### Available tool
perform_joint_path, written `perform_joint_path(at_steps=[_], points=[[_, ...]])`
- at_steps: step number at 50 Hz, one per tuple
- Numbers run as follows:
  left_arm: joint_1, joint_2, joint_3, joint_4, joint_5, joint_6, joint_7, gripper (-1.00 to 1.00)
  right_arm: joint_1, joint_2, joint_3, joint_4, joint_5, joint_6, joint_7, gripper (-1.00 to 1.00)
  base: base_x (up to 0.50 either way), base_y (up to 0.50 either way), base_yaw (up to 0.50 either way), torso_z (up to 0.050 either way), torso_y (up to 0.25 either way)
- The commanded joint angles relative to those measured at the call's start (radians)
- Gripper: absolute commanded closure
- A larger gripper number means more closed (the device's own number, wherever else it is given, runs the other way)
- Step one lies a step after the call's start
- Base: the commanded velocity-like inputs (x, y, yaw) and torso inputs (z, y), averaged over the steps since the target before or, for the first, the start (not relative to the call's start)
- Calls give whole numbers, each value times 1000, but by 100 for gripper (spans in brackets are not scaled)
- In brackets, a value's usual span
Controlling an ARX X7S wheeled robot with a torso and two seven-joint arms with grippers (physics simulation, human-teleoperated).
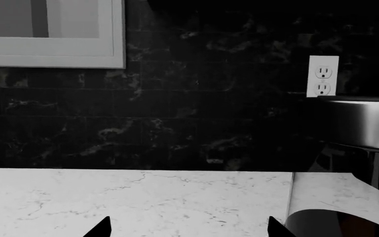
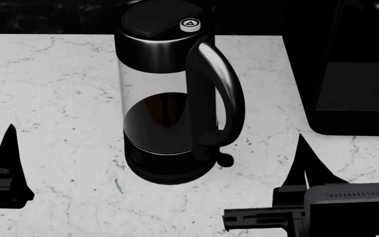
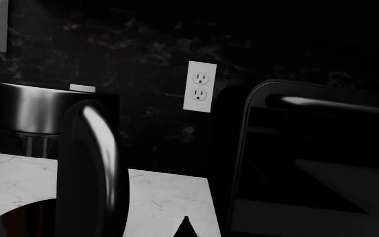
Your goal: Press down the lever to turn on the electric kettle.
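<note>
Head view: white marble counter (image 2: 57, 89), dark veined backsplash (image 1: 176, 123). Electric kettle (image 2: 166, 98) stands toward back edge, lever (image 2: 226, 160) at its base facing right. Oven (image 2: 354, 74) right. Left tool (image 2: 5, 173), right tool (image 2: 303, 168) state: cannot tell. No legible writing.

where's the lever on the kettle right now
In the head view the lever juts from the kettle's black base just below the handle's foot, on the side facing the right gripper, with the white counter beneath it.
</note>
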Motion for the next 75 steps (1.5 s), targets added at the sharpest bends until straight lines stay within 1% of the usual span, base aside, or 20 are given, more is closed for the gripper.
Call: perform_joint_path(at_steps=[1, 3, 8, 10, 12, 15, 23, 32, 38, 48, 68, 75], points=[[5, -9, 18, 0, 26, 21, -6, -100, 71, 19, 25, 76, 39, 70, -19, 100, 0, 0, 0, 0, 0], [4, -12, 12, 9, 19, 14, -8, -100, 84, 21, 19, 98, 40, 74, -23, 100, 0, 0, 0, 0, 0], [3, -13, 7, 7, 15, 14, -11, -100, 182, 31, -17, 182, 63, 153, -51, 100, 0, 0, 0, 0, 0], [3, -13, 7, 8, 17, 13, -15, -100, 246, 34, -51, 252, 69, 209, -66, 100, 0, 0, 0, 0, 0], [-1, -13, 11, -4, 20, 16, -14, -100, 285, 21, -40, 304, 104, 233, -94, 100, 0, 0, 0, 0, 0], [-6, -9, 7, -15, 16, 17, -17, -100, 320, 9, -54, 405, 125, 211, -143, 100, 0, 0, 0, 0, 0], [-15, -6, 16, -42, 25, 30, -18, -100, 319, -9, -62, 476, 145, 172, -183, 100, 0, 0, 0, 0, 0], [-9, -10, 16, -29, 22, 30, -23, -100, 325, -16, -87, 507, 150, 180, -192, 100, 0, 0, 0, 0, 0], [-12, -10, 15, -46, 21, 37, -20, -100, 317, -9, -121, 532, 162, 155, -243, 100, 0, 0, 0, 0, 0], [-9, -10, 14, -57, 19, 47, -21, -100, 316, -9, -121, 542, 190, 177, -260, 100, 0, 0, 0, 0, 0], [-7, -12, 14, -77, 35, 75, -34, -100, 298, -2, -139, 497, 208, 172, -270, 100, 0, 0, 0, 0, 0], [-5, -14, 17, -77, 36, 78, -37, -100, 294, -5, -131, 487, 239, 207, -274, 100, 0, 0, 0, 0, 0]])
